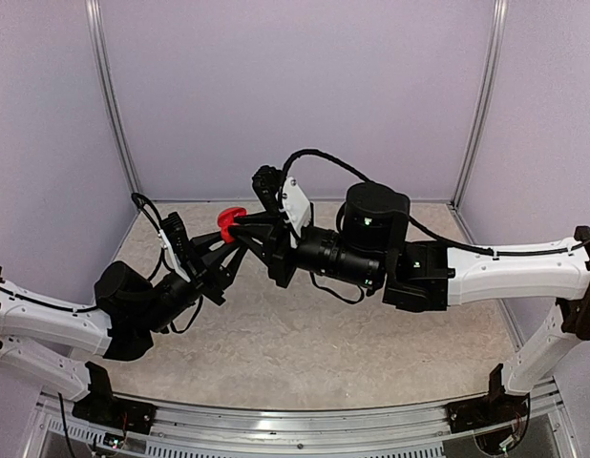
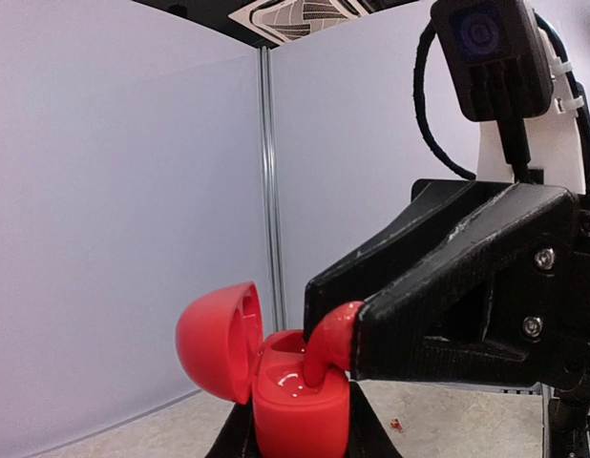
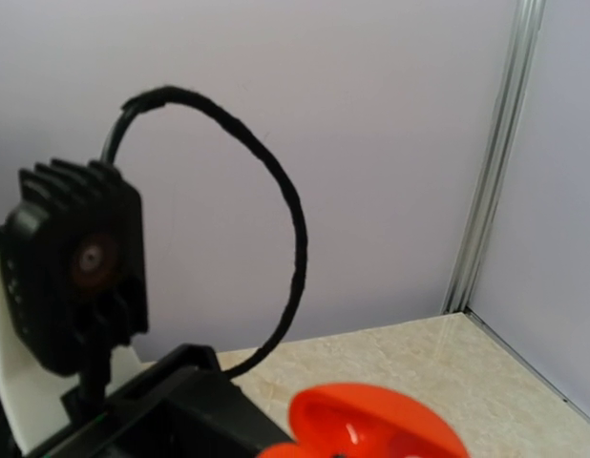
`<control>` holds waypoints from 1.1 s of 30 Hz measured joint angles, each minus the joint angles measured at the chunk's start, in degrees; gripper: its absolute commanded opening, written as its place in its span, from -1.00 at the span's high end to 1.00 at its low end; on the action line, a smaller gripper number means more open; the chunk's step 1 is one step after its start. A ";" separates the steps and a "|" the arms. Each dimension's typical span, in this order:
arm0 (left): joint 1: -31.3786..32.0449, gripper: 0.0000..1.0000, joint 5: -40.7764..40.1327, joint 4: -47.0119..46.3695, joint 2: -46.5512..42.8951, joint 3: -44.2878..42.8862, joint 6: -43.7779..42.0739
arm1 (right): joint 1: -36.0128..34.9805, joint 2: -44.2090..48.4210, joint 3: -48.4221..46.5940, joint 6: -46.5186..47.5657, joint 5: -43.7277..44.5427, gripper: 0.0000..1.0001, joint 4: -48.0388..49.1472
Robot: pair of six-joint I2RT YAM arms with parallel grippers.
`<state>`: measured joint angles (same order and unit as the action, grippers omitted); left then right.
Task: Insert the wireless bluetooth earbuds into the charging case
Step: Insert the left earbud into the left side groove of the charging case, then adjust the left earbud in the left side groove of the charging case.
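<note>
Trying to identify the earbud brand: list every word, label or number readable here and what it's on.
None readable. The red charging case, the red earbud and the black camera housing show no lettering, logo or number in any view.

Pale lilac walls close me in on three sides: the back wall [image 1: 295,95], the left wall [image 1: 37,143] and the right wall [image 1: 553,114]. Slim metal posts stand in the two far corners, the left post [image 1: 114,95] and the right post [image 1: 478,105]. The table [image 1: 305,343] below me is beige and speckled like stone, and it runs up to the foot of the walls. A ribbed metal rail [image 1: 295,425] lines its near edge. Overhead, my left wrist view catches a white vent [image 2: 295,17] in a dark ceiling. The light is even and soft.
</note>
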<state>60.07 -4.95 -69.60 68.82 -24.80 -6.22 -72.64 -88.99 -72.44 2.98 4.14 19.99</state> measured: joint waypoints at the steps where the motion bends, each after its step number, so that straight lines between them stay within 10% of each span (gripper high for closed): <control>1: 0.00 0.94 0.00 0.00 0.00 0.00 0.02 | 0.00 0.00 0.07 -0.04 0.15 0.83 -0.02; 17: -0.96 0.94 1.97 -0.13 -0.35 0.00 1.05 | 0.00 1.57 0.22 0.96 -1.97 -0.14 -3.15; 24: -2.36 0.92 10.19 2.93 -2.84 0.00 2.47 | 0.02 10.38 1.46 5.86 -5.18 -0.96 -9.73; 33: -3.08 0.92 21.40 10.97 -5.14 -0.52 5.07 | 2.91 16.74 -2.62 8.48 -7.74 -0.99 -23.39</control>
<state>56.99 16.45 -58.63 63.68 -25.32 -1.15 -69.73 -72.25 -75.07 11.46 -3.60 -3.40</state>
